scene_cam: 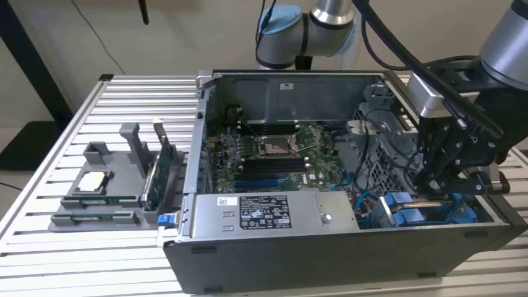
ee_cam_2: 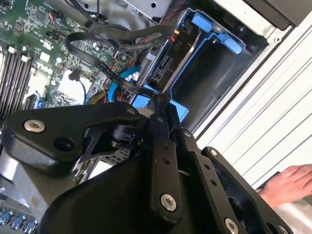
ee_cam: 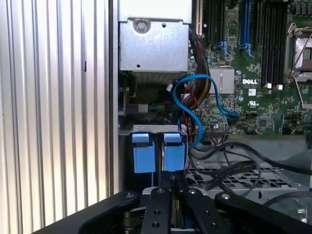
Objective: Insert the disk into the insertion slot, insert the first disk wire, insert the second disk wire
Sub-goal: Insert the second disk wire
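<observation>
The disk (ee_cam_2: 155,61) sits in its blue carrier inside the insertion slot (ee_cam_2: 214,73) of the drive cage, its connector end facing the motherboard. In the exterior view the blue carrier (scene_cam: 412,213) lies at the case's near right corner, with my gripper (scene_cam: 431,184) just above it. A flat black disk wire (ee_cam_2: 105,63) loops from the board to my fingertips, and my gripper (ee_cam_2: 158,100) is shut on its end, right by the disk's connector. The first wrist view has my gripper (ee_cam: 170,187) directly over the carrier's two blue tabs (ee_cam: 144,155).
A blue cable (ee_cam: 195,97) curls between the power supply (ee_cam: 153,44) and the motherboard (ee_cam: 273,58). The perforated cage wall (ee_cam: 234,178) lies close beside my fingers. A person's hand (ee_cam_2: 287,183) rests on the slatted table outside the case. A grey parts holder (scene_cam: 107,185) stands at the exterior view's left.
</observation>
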`<action>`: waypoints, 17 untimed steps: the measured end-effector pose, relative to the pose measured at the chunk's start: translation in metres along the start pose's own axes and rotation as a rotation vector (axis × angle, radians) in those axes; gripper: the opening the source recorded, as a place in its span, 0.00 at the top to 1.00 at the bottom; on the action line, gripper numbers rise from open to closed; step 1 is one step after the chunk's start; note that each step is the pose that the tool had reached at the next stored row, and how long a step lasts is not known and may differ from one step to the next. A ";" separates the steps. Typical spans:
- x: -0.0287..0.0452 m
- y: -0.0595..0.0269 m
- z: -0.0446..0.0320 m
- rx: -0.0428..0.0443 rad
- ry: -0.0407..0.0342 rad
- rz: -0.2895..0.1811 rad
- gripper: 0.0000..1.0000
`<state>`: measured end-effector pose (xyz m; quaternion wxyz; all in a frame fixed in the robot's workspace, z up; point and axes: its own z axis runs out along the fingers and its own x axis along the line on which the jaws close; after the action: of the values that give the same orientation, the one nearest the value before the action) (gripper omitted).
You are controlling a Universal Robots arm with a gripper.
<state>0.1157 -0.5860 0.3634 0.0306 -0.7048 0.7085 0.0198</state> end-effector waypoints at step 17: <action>-0.0071 -0.0001 0.0170 0.0760 -0.0023 -0.083 0.84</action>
<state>0.1162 -0.5777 0.3470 0.0589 -0.7318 0.6789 -0.0076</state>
